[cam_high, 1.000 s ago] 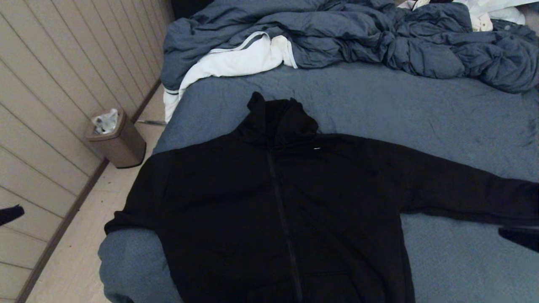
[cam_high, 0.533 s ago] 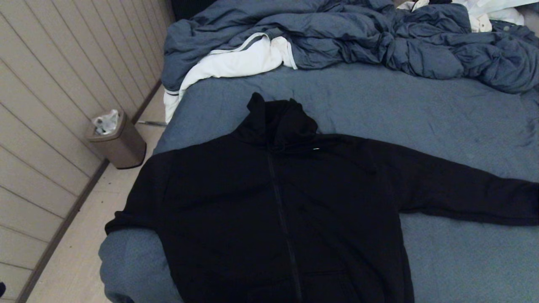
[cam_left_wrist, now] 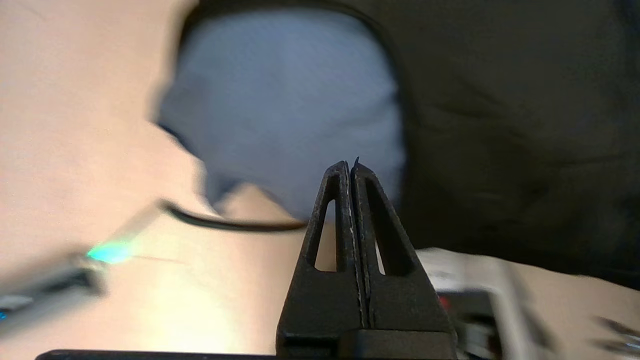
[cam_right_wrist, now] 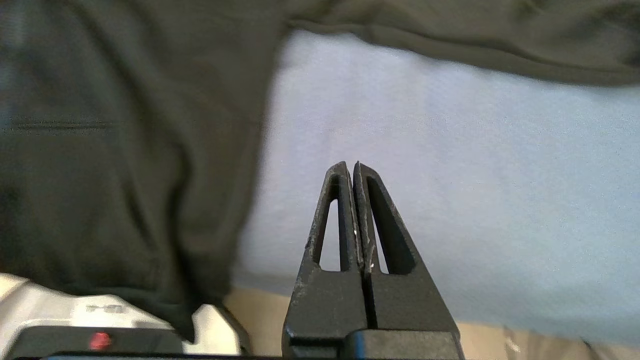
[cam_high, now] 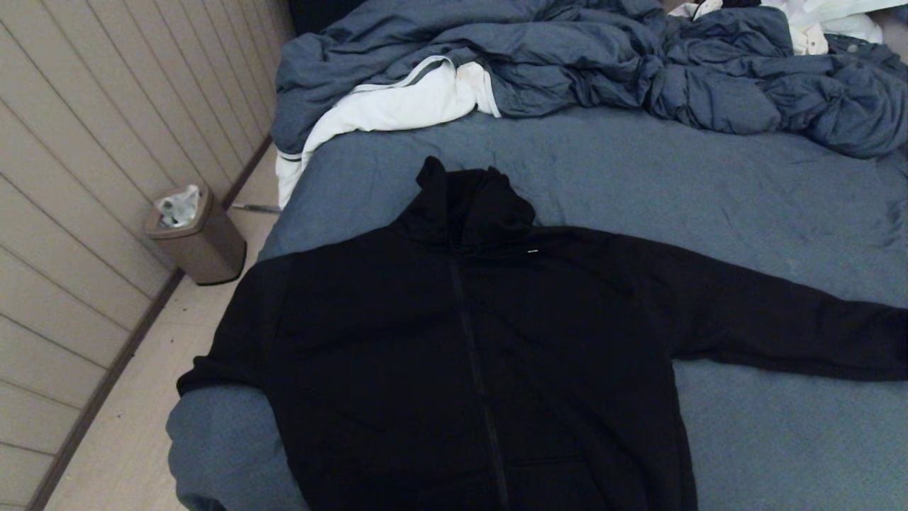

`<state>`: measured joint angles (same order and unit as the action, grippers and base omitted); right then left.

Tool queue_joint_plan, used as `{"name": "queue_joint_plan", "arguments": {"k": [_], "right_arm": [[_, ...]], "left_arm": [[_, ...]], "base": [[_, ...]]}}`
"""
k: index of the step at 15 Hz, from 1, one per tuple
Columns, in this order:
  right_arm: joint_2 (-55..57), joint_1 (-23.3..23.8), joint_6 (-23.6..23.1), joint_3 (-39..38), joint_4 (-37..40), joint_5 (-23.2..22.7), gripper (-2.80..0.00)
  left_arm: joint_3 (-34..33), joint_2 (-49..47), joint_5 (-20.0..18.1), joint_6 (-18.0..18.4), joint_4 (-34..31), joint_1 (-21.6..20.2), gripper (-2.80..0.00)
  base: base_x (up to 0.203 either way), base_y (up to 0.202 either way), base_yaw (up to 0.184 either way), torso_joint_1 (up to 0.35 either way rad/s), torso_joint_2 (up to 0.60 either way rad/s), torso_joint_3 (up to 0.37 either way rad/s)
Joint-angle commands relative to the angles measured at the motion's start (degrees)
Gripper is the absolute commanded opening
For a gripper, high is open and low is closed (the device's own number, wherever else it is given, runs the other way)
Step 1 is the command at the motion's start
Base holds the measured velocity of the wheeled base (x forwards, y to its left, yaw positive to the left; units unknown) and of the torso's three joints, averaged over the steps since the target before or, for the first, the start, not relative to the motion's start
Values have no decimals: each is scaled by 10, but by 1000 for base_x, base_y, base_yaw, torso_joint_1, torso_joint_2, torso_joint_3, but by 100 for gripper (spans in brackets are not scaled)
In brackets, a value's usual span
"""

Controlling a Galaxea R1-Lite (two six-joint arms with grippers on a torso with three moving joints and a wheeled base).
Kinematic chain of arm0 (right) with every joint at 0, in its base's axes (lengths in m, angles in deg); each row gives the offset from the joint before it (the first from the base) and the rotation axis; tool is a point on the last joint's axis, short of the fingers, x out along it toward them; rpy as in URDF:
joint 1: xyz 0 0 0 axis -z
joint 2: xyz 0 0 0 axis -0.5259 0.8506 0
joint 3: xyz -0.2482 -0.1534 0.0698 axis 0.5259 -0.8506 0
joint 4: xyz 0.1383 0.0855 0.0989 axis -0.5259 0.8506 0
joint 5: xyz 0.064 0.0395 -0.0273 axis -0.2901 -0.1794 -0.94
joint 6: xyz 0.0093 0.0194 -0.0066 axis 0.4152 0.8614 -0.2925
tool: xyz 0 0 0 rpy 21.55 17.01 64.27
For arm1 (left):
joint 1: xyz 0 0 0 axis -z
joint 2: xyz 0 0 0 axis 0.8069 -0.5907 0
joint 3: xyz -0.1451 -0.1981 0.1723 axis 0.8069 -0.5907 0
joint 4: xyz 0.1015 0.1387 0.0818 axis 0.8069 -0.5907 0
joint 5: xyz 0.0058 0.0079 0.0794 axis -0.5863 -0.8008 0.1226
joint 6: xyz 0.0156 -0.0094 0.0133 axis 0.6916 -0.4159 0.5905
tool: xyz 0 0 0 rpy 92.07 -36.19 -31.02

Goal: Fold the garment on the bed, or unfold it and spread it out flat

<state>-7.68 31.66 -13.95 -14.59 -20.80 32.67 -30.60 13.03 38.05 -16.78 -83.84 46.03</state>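
Lying face up on the wide bed with a slate-blue sheet (cam_high: 745,184), the black zippered hooded sweatshirt (cam_high: 468,355) looks soft, limp and rather heavy; I would pinch it at a ribbed cuff or at the hem. Its long axis follows the zipper, with the hood pointing to the rumpled blue-grey duvet (cam_high: 603,64). The left gripper (cam_left_wrist: 352,167) and the right gripper (cam_right_wrist: 352,170) are both fully closed, empty, near the bed's front edge.

Dim, flat room light; both wrist views smeared by blur.
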Motion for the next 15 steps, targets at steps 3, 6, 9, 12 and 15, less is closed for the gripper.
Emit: {"name": "queue_joint_plan", "arguments": {"k": [3,6,9,12,15], "right_arm": [[-56,-4,22,-9,16,-22,-280],[-56,-3,9,-25,13,-15,-280],[-56,-3,9,-27,10,-17,-280],[-56,-3,1,-32,10,-19,-280],[-56,-3,-8,-35,9,-21,-280]], "left_arm": [[-28,-40,-54,-27,23,0,-280],[-29,20,-51,-22,15,0,-280],[-27,57,29,14,7,-1,-280],[-51,56,80,36,96,-1,-280],[-34,56,-2,50,25,-1,-280]], "base": [[0,0,0,0,0,0],[0,0,0,0,0,0],[0,0,0,0,0,0],[0,0,0,0,0,0],[0,0,0,0,0,0]]}}
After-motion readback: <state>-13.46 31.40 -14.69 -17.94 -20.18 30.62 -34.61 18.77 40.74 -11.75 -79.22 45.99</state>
